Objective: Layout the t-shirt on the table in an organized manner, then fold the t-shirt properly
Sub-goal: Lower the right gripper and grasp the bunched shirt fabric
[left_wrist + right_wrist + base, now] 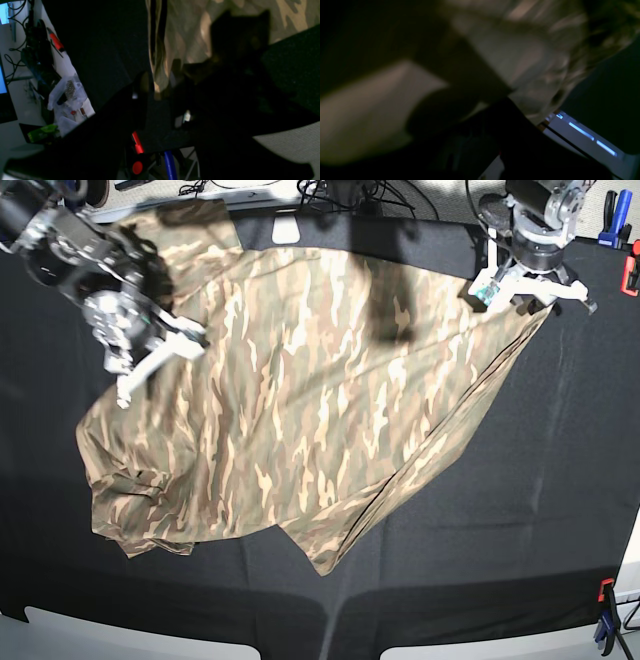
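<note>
A: Starting nearest, what room is there?

B: Along the near edge the table (500,580) shows a wide band of bare black cloth, and a blue and orange clamp (604,620) grips its near right corner. The right side is bare cloth too.

A: And the t-shirt?

B: The t-shirt (290,410) lies spread over the middle and left of the table, creased, its long axis running diagonally from the near left to the far right. One pointed corner reaches toward the near edge; a bunched fold sits at the near left.

A: The claws?

B: The left gripper (530,288) (on the base view's right) hovers above the shirt's far right corner, fingers narrowly open. The right gripper (160,360) sits over the shirt's left side with its jaws closed; whether cloth is caught between them I cannot tell, since its wrist view is blurred.

A: Farther back?

B: Cables (345,195) and more clamps (620,230) crowd the far edge.
</note>
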{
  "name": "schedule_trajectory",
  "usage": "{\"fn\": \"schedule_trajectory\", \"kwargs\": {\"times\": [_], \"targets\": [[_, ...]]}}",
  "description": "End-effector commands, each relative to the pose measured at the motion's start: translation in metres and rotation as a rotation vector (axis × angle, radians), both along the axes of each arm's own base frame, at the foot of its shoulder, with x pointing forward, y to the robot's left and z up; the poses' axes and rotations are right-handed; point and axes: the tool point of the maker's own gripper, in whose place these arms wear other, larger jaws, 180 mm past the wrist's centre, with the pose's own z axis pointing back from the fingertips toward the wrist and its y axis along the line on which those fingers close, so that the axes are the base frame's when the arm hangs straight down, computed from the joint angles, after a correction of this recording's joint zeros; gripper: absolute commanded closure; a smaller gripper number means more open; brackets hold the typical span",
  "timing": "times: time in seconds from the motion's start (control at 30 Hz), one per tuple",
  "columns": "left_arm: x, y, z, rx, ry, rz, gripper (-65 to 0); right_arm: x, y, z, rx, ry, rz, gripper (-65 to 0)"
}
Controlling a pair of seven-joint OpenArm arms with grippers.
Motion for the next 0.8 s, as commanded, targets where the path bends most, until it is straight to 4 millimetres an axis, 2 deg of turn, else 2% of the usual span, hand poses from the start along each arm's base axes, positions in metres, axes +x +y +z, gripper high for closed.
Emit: {"fn": "schedule_trajectory", "kwargs": {"times": [0.0,0.13,0.2,0.43,0.57,0.6,0.7,0.73,0.77], "targets": [[0.004,0.003,0.008,0.01,-0.032,-0.002,-13.8,0.024,0.002,0.026,-0.003,-0.097,0.003,0.0],[0.004,0.003,0.008,0.009,-0.032,-0.002,-13.8,0.061,0.039,0.06,0.086,-0.207,0.028,0.0],[0.004,0.003,0.008,0.01,-0.032,-0.002,-13.8,0.074,0.059,0.069,0.14,-0.221,0.036,0.0],[0.004,0.003,0.008,0.009,-0.033,-0.002,-13.8,0.084,0.133,0.07,0.319,-0.124,0.1,0.0],[0.004,0.003,0.008,0.009,-0.033,-0.003,-13.8,0.089,0.159,0.078,0.376,-0.14,0.118,0.0],[0.004,0.003,0.008,0.009,-0.033,-0.003,-13.8,0.089,0.162,0.08,0.387,-0.141,0.116,-1.3],[0.004,0.003,0.008,0.009,-0.033,-0.002,-13.8,0.085,0.162,0.073,0.417,-0.095,0.067,-20.4],[0.004,0.003,0.008,0.009,-0.033,-0.002,-13.8,0.082,0.156,0.069,0.407,-0.072,0.026,-23.4],[0.004,0.003,0.008,0.009,-0.033,-0.002,-13.8,0.079,0.15,0.064,0.394,-0.049,-0.015,-23.8]]}}
